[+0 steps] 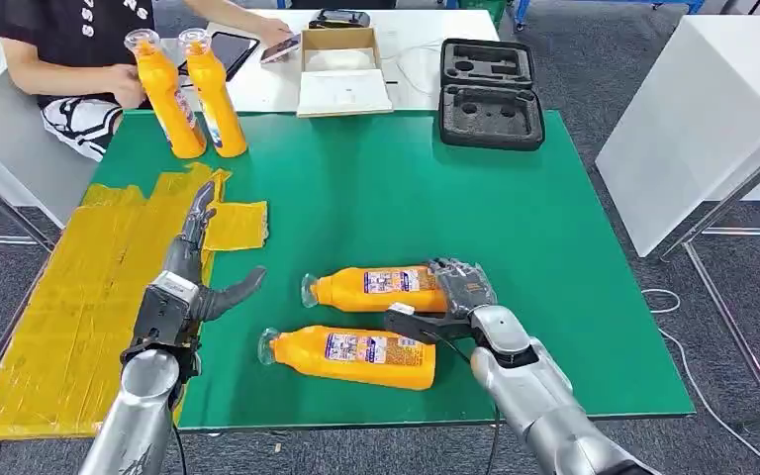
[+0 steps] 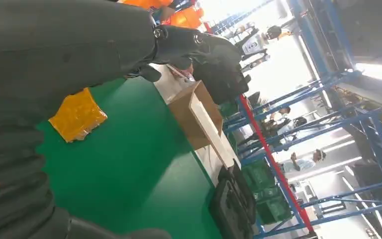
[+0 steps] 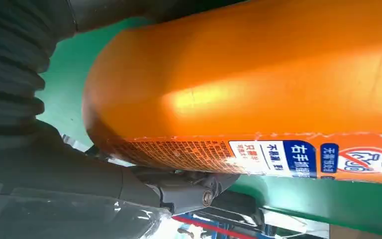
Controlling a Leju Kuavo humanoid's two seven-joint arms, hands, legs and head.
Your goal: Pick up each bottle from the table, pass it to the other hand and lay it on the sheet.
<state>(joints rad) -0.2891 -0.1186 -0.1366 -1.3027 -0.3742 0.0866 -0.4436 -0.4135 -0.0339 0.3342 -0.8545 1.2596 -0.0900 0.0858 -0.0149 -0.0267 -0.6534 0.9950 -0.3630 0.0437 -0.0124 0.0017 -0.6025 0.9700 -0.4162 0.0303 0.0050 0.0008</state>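
I count four orange bottles: two lying, two upright. One yellow sheet, one yellow scrap, one black foam case, one cardboard box, one person.

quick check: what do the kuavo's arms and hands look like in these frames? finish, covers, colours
Both arms are silver metal tubes. Left hand: dark grey, with a pale grey wrist block and black housing behind. Right hand: dark grey with a clear glossy cover. The wrist views show grey ribbed covers.
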